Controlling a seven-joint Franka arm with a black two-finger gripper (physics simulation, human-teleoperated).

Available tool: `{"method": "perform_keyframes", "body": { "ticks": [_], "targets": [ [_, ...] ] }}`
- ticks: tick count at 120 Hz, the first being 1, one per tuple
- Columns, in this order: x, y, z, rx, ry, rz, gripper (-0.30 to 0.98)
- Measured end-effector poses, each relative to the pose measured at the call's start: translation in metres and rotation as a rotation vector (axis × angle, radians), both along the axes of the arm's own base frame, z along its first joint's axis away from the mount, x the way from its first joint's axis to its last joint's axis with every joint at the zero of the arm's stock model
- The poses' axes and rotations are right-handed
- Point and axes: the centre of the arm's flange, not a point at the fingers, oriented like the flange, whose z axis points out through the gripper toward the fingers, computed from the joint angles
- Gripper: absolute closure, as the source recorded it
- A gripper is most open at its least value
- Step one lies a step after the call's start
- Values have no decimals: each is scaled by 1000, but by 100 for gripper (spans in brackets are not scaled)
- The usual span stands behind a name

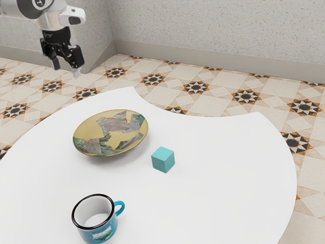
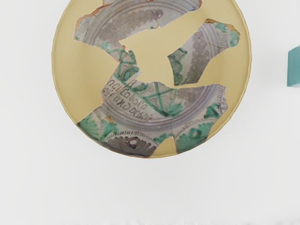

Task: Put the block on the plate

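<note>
The black tool [image 1: 66, 67] is at the exterior view's upper left, at the end of a white and black arm [image 1: 51, 19]. It is released, its two fingers standing apart, and it is raised well apart from the block [image 1: 163, 159].

The wrist view looks down on a round plate [image 1: 110, 133], with part of the block near it. In the exterior view the plate lies between tool and block. The block rests on the surface [image 1: 228, 173], just beside the plate and not touching it, toward the exterior view's right. A mug [image 1: 96, 218] stands upright nearer that camera, apart from both, its handle on the block's side.

The block is a plain, matte teal cube. The plate is shallow and yellowish tan, inlaid with jagged, ceramic-looking patches in grey, purple and green, some with handwritten lettering. The mug is glossy blue with printed lettering, a white inside and a dark rim. The surface is smooth and white, its rounded outline cut by an inward curve. Beyond are a star-patterned tile floor [image 1: 196, 87] and a speckled grey wall [image 1: 218, 33].
</note>
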Motion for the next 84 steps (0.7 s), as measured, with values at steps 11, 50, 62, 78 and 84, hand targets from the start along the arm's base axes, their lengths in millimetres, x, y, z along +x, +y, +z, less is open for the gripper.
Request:
{"method": "perform_keyframes", "body": {
  "ticks": [11, 50, 62, 78, 84],
  "targets": [
    [5, -16, -10, -14, 26, -31, 0],
    [43, -166, -145, -56, 120, -246, 0],
    [53, -178, -183, -66, 132, -205, 0],
    [65, -194, -218, -81, 132, -145, 0],
    [71, -199, -231, -85, 130, -126, 0]
  ]
}}
